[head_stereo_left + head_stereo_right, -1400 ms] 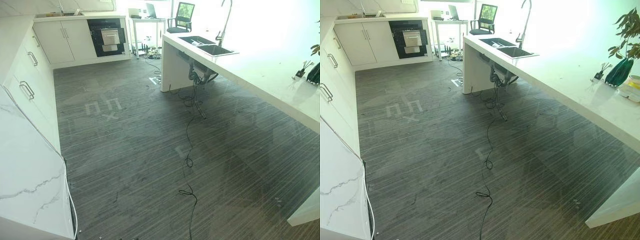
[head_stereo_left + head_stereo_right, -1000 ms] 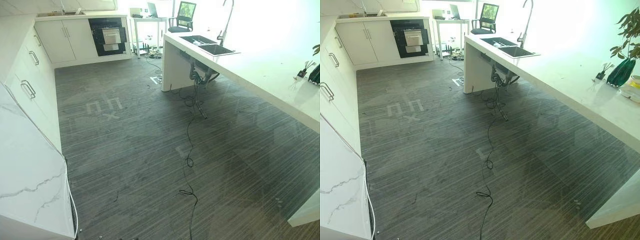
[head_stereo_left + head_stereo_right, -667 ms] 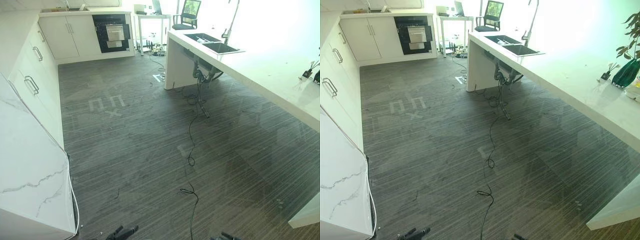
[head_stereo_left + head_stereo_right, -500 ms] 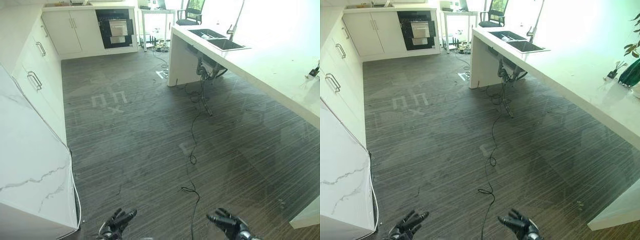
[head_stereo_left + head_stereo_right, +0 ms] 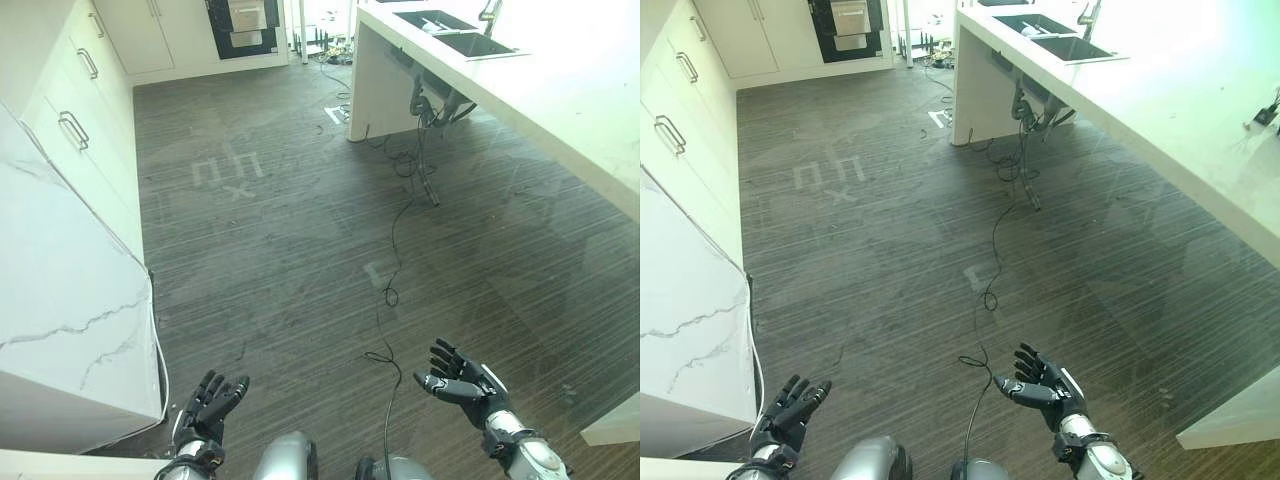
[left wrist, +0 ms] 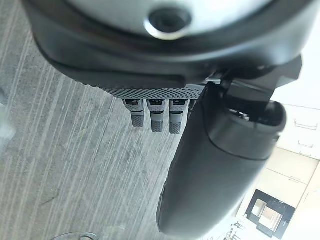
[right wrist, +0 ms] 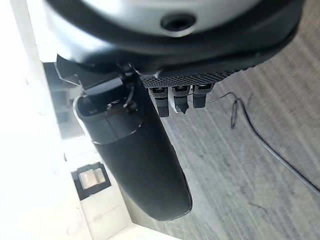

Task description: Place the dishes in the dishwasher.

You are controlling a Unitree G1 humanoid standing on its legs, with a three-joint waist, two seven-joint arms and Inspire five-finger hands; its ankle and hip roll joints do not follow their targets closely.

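Hovering low over the dark striped floor (image 5: 280, 250), 2 hands hold nothing: the left hand (image 5: 208, 405) and right hand (image 5: 462, 380) both have fingers spread. 1 dishwasher (image 5: 241, 22) stands far off between white cabinets (image 5: 90, 110); 1 counter (image 5: 1160, 120) carries 1 sink (image 5: 1045, 35).

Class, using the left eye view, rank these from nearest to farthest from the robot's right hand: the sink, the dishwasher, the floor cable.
From the right hand:
1. Floor cable, just to its left.
2. Sink, far ahead on the right-side counter.
3. Dishwasher, in the back wall, ahead left.
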